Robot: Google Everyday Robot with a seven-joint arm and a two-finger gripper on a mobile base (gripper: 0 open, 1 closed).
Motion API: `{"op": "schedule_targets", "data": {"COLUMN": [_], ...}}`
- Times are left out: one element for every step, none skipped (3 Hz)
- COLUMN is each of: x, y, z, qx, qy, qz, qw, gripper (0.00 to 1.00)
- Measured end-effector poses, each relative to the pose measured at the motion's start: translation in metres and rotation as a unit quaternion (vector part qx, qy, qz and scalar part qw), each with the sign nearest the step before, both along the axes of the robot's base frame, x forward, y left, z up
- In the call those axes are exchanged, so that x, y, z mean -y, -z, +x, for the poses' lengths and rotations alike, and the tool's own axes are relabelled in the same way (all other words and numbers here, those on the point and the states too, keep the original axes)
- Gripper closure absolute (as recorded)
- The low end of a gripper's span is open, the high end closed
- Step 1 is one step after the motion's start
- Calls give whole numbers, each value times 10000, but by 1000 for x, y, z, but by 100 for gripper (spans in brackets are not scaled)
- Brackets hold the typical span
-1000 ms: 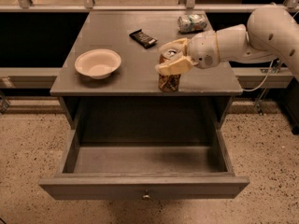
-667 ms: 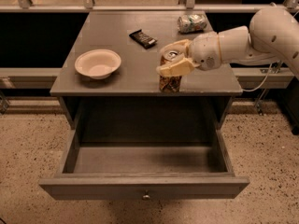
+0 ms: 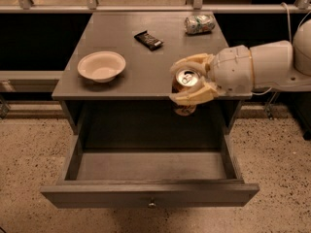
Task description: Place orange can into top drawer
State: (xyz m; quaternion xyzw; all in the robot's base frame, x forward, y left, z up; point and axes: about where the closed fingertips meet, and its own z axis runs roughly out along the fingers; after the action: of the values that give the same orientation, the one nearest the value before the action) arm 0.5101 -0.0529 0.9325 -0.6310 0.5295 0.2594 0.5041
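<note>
From where I stand, the gripper (image 3: pixel 175 83) reaches in from the right on the end of a thick white arm (image 3: pixel 265 67). Its two pale fingers (image 3: pixel 193 62) are closed around the orange can (image 3: pixel 187 77), one on the far side and one on the near side, so the can is firmly grasped. The can stands upright in that grip, its long axis close to vertical. Its silver top and pull tab face up and its orange-brown body hangs below the fingers. It is off the table (image 3: pixel 121 30), held in the air right at the table's front edge, toward the right side, and over the back part of the open drawer (image 3: pixel 97 194). The drawer is pulled well out beneath the tabletop, its grey floor bare, its flat front panel nearest me with a small round knob (image 3: pixel 152 204) at the centre. On the tabletop a shallow white bowl (image 3: pixel 101 65) sits toward the left. A dark snack wrapper (image 3: pixel 148 40) lies near the middle at the back, and a crumpled pale can (image 3: pixel 199 24) lies on its side at the far right corner, well apart from the gripper. The floor (image 3: pixel 29 149) around the table is speckled stone.
</note>
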Motion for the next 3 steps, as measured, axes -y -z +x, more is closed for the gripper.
{"op": "schedule_targets", "data": {"x": [8, 14, 9], "y": [-3, -3, 9], "z": [-41, -48, -38], "qx": [300, 394, 280], "qy": [-188, -180, -213], "qz": [0, -15, 39], "qw": [9994, 9991, 9994], "gripper": [100, 100, 100]}}
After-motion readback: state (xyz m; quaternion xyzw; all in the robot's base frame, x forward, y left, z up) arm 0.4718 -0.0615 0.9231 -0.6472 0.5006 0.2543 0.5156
